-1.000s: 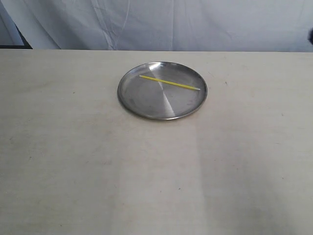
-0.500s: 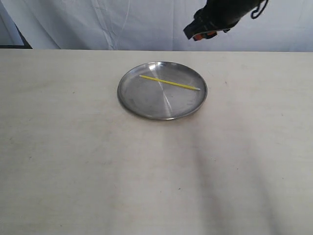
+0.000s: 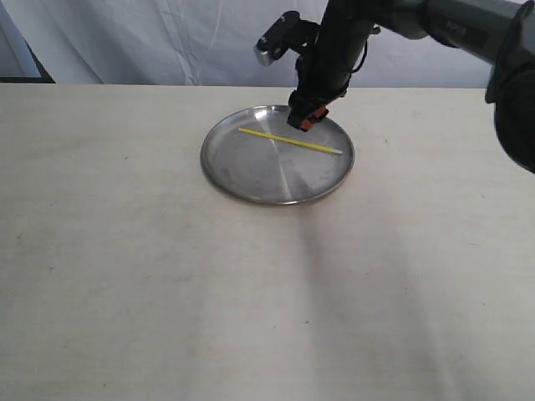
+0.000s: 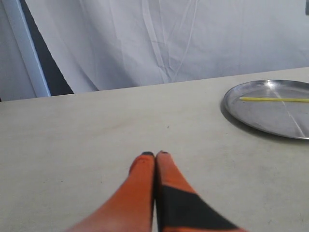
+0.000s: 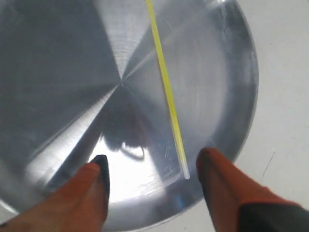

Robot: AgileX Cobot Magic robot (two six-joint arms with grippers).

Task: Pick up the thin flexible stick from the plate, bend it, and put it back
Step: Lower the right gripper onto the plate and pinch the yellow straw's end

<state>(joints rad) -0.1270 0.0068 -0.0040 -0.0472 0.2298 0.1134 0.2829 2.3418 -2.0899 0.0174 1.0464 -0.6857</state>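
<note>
The round steel plate (image 3: 259,174) lies on the table toward the back, with the thin yellow-green stick (image 3: 290,141) straight across it. My right gripper (image 3: 303,119) hangs open over the plate's far part, close above the stick and not touching it. In the right wrist view its fingers (image 5: 153,162) stand wide apart over the plate (image 5: 58,72). One end of the stick (image 5: 166,87) shows between them, nearer one finger. My left gripper (image 4: 154,154) is shut on nothing, well above bare table. From it, plate (image 4: 270,121) and stick (image 4: 275,99) lie well off to one side.
The pale table top (image 3: 167,292) spreads wide around the plate. A white cloth backdrop (image 3: 167,42) hangs behind its far edge. The right arm (image 3: 435,21) reaches in from the upper right of the exterior view.
The right arm has come in from the upper right and dropped down over the plate's far part. Plate and stick have not moved.
</note>
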